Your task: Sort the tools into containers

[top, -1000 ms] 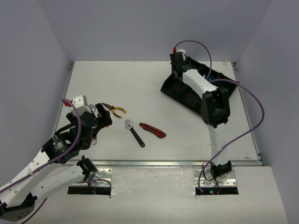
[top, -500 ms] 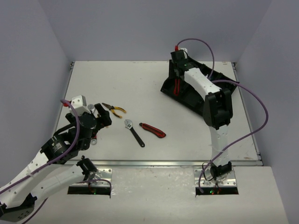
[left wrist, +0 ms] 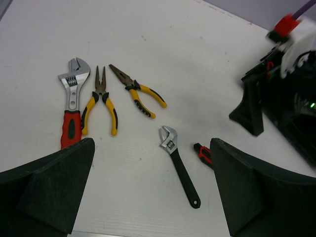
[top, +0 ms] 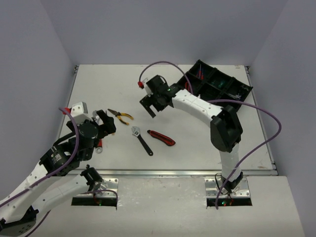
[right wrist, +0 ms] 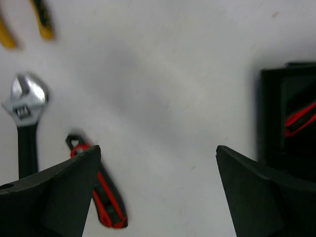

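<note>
Right fingers [right wrist: 54, 197]: spread wide, holding nothing, poised over mid-surface.
Utility knife [top: 161, 138]: flat on the white surface [top: 197, 143], toward the arm bases from those fingers. Long axis diagonal, far-left to near-right. Likely next pick, the right arm being nearer.
Black-handled wrench [top: 141, 139]: just left of the knife.
Left fingers [left wrist: 49, 187]: wide open, empty, facing yellow pliers [left wrist: 100, 101], a 2nd pair [left wrist: 138, 91] and a red-handled wrench [left wrist: 71, 106].
Tray [top: 245, 89]: far right corner, some tools inside.
Room: plain pale walls on 3 sides.

White table [top: 197, 148], pale walls [top: 148, 29], perhaps metal edge strip [top: 168, 172]
</note>
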